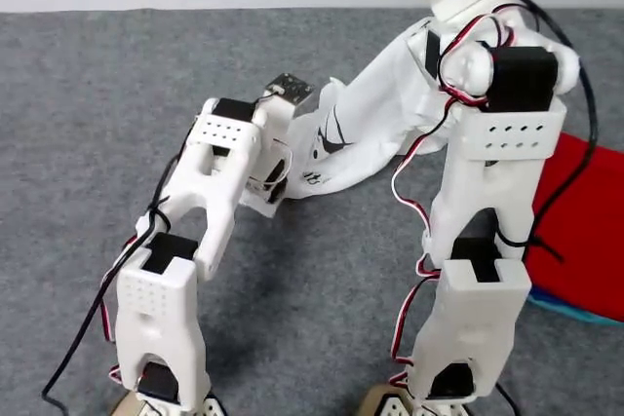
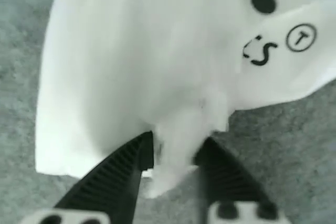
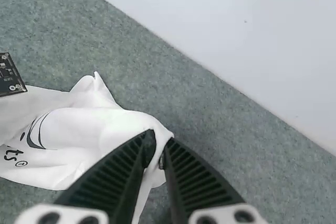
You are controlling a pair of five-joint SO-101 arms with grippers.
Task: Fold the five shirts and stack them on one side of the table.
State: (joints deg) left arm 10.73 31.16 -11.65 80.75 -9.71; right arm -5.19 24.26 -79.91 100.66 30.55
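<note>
A white shirt [image 1: 366,119] with black print hangs from my right gripper, its lower end at my left gripper on the grey table. In the left wrist view my left gripper [image 2: 175,153] is closing on a bunched fold of the white shirt [image 2: 142,61], its black fingers [image 2: 126,166] around the cloth. My right gripper [image 3: 157,153] is shut on another edge of the white shirt [image 3: 79,140], held up near the table's far edge. In the high view the left gripper [image 1: 276,182] is low at the shirt's near end, the right arm's wrist [image 1: 458,56] at the far right.
A folded red shirt [image 1: 580,231] lies at the table's right side, with a blue edge [image 1: 575,311] under it. The grey carpeted table [image 1: 88,124] stretches to the left. A pale wall [image 3: 236,30] runs behind the far edge.
</note>
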